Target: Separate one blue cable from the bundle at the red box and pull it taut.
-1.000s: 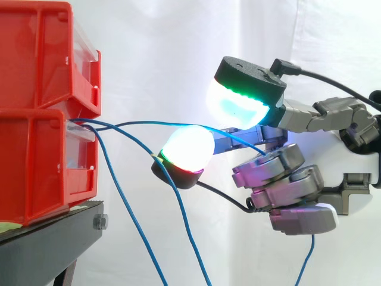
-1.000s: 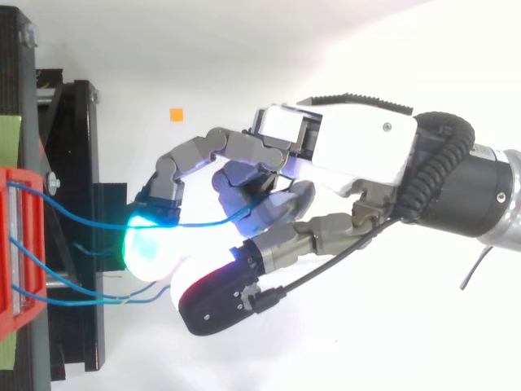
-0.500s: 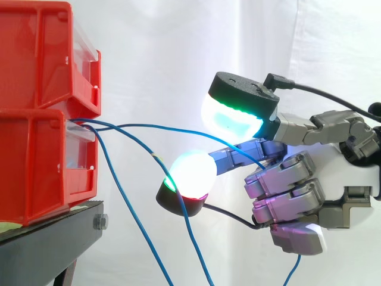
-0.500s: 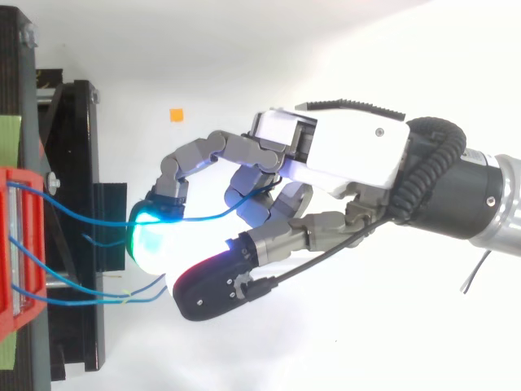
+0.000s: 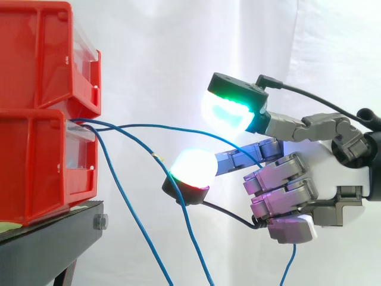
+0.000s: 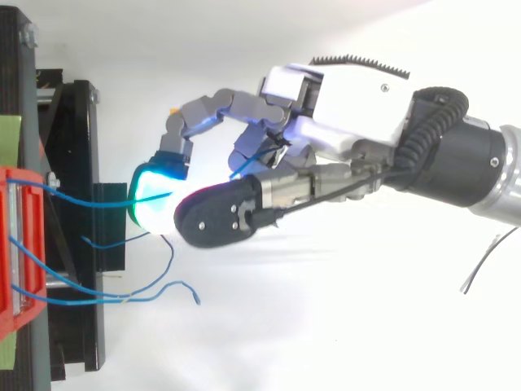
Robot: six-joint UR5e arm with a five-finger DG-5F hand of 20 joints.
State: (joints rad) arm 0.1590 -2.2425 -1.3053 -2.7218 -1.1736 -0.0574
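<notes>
Several thin blue cables leave the front of the lower red box (image 5: 41, 167) (image 6: 18, 314). One blue cable (image 5: 172, 126) (image 6: 89, 204) arcs right from the box into my hand (image 5: 324, 164) (image 6: 350, 106). There it passes between the curled fingers (image 5: 280, 190) and hangs out below them. One bent finger with a glowing pad (image 5: 191, 168) reaches toward the box under this cable, and the thumb pad (image 5: 229, 110) hovers above it. The other blue cables (image 5: 128, 208) (image 6: 81, 291) droop slack from the box, apart from the held one.
A second red bin (image 5: 36, 53) is stacked on the lower one, and both rest on a black stand (image 5: 47, 244) (image 6: 77, 163). The white curtain hangs behind. A small orange mark (image 6: 176, 108) lies on the white floor in the top view.
My hand has turned and shifted sideways away from the slack cables, carrying the held cable off them. The thumb has swung across, and one loose cable end has come into sight below it.
</notes>
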